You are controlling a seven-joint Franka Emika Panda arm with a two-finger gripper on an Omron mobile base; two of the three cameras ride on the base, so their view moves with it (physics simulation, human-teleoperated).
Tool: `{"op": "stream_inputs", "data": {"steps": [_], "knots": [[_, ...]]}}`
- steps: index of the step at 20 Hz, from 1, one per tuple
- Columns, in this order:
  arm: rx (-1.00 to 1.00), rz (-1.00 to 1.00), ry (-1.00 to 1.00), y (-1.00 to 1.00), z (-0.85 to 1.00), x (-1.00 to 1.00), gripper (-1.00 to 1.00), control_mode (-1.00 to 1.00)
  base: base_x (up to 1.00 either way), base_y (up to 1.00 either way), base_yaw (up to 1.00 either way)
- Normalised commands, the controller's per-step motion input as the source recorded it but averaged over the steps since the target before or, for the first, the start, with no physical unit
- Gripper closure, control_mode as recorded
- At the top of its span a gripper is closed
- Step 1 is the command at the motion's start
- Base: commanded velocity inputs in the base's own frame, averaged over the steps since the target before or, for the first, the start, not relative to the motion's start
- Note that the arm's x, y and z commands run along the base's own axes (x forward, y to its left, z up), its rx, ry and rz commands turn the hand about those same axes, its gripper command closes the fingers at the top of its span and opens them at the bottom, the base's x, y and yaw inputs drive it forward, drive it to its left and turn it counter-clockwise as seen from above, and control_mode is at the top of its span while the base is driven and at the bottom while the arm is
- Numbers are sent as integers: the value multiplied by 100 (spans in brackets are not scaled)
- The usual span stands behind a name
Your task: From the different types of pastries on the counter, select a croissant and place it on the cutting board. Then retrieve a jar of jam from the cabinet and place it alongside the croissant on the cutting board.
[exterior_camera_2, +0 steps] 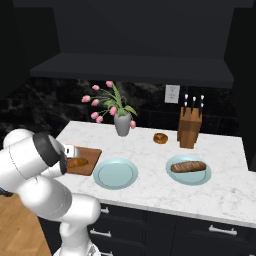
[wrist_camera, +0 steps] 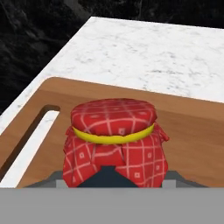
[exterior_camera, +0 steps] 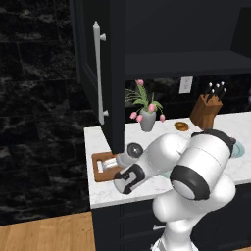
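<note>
In the hand view the jar of jam [wrist_camera: 114, 138], topped with red checked cloth and a yellow band, sits between the fingers of my gripper [wrist_camera: 113, 176], which is shut on it. Under the jar lies the reddish-brown cutting board [wrist_camera: 188, 127], its pale slot handle to the left. Whether the jar touches the wood I cannot tell. From the left base view my gripper [exterior_camera: 116, 162] hangs low over the cutting board [exterior_camera: 100, 159] at the counter's [exterior_camera: 105, 188] left end. The golden croissant [exterior_camera_2: 77, 162] lies on the cutting board [exterior_camera_2: 91, 155]. The cabinet [exterior_camera: 90, 49] door stands open above.
The open door's white bar handle [exterior_camera: 98, 73] juts out over the counter's left end. A vase of pink tulips [exterior_camera_2: 121, 122] stands behind the board. Two teal plates [exterior_camera_2: 115, 173] lie to the right, one bearing the dark loaf [exterior_camera_2: 188, 166]. The ring pastry [exterior_camera_2: 160, 138] and a knife block [exterior_camera_2: 189, 127] sit further back.
</note>
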Motion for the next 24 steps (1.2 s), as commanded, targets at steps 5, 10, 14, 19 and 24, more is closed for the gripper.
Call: {"op": "stream_inputs", "data": {"steps": [5,10,14,19,24], "knots": [[3,0,-5,0,-52,-4,100,-100,0,0,0],[8,0,-1,-8,-80,-40,100,-100,0,0,0],[13,0,-4,-21,-98,-71,100,-100,0,0,0],[17,0,-7,-38,-82,-36,100,-100,0,0,0],[13,0,-12,-45,-75,-14,100,-100,0,0,0]]}}
